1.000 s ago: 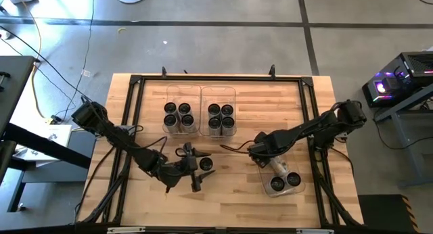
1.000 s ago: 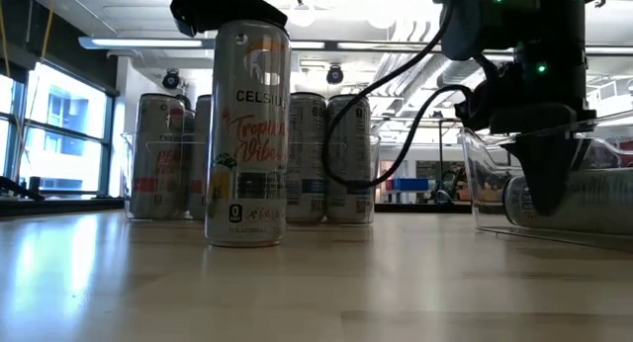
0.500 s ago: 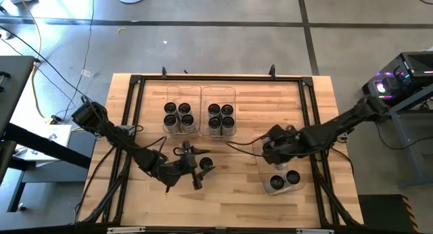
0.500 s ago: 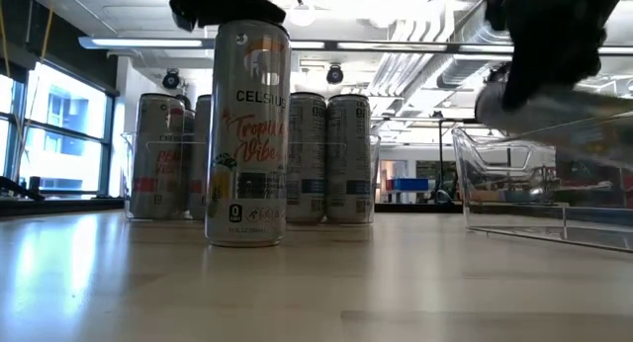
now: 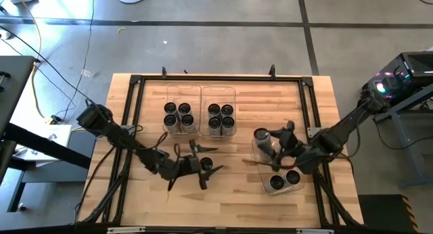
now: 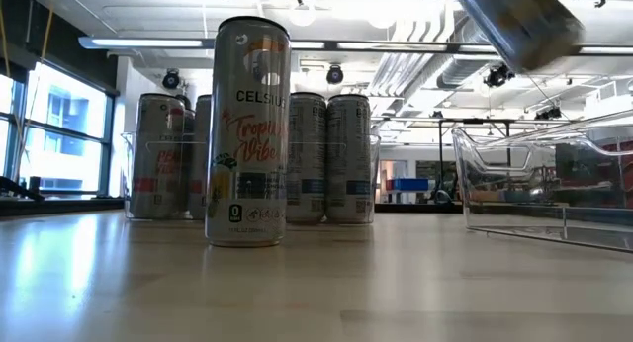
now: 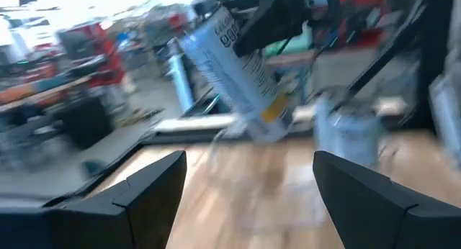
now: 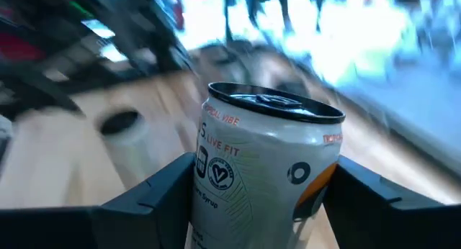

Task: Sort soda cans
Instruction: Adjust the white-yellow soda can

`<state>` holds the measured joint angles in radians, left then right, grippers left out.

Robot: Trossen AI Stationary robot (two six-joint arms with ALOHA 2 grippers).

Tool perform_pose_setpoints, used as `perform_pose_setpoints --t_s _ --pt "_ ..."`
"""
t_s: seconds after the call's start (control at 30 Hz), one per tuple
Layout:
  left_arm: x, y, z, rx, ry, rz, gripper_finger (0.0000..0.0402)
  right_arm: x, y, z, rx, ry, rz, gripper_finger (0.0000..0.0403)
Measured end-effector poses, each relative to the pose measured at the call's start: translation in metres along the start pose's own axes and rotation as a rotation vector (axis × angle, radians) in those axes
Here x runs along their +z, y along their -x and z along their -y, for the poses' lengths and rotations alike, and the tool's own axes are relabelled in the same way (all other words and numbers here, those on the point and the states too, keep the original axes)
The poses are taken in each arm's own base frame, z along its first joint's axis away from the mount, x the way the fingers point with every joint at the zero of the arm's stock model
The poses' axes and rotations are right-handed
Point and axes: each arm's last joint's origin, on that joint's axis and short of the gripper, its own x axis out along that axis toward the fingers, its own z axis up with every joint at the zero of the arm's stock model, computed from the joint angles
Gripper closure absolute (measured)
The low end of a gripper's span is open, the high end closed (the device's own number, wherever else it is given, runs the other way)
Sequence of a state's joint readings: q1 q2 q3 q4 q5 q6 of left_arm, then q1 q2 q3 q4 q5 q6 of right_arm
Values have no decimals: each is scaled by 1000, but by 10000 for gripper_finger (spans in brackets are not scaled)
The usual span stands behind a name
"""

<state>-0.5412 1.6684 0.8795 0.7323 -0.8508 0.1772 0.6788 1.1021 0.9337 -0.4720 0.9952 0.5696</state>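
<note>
Above the right-hand bin (image 5: pixel 265 168), the right pincer (image 5: pixel 277 143) grips a tilted Celsius can (image 5: pixel 263 137), lifted off the surface (image 5: pixel 237 200). Two cans (image 5: pixel 285 181) stand inside that bin. Away from it, toward the surface's far edge, two clear bins (image 5: pixel 201 92) hold four upright cans each, so most sorting looks done. One Celsius "Tropical Vibe" can (image 6: pixel 251 132) stands loose on the surface, between the right-hand bin and the left arm; the left pincer (image 5: pixel 203 168) hovers over it, fingers (image 7: pixel 151 191) spread and empty. That can and the lifted one remain to place.

Silver can (image 6: pixel 249 132) — red script, black label panel; pale wooden table (image 5: pixel 237 193).
</note>
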Motion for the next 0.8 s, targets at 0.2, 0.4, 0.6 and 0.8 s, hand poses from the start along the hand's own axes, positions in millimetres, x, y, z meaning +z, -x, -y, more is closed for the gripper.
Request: perform_pose_setpoints --t_s 0.2,0.4,0.6,0.8 --pt "-9 -33 -2 -148 150 191 103 20 -1 -31 76 152 197 167" --pt "-13 -72 2 -239 185 246 103 19 -13 -58 120 216 282 167" --pt "-7 -95 8 -181 140 270 103 16 -21 -66 98 225 306 167" --pt "-1 -102 11 -186 150 276 103 18 -23 -65 90 201 319 167"
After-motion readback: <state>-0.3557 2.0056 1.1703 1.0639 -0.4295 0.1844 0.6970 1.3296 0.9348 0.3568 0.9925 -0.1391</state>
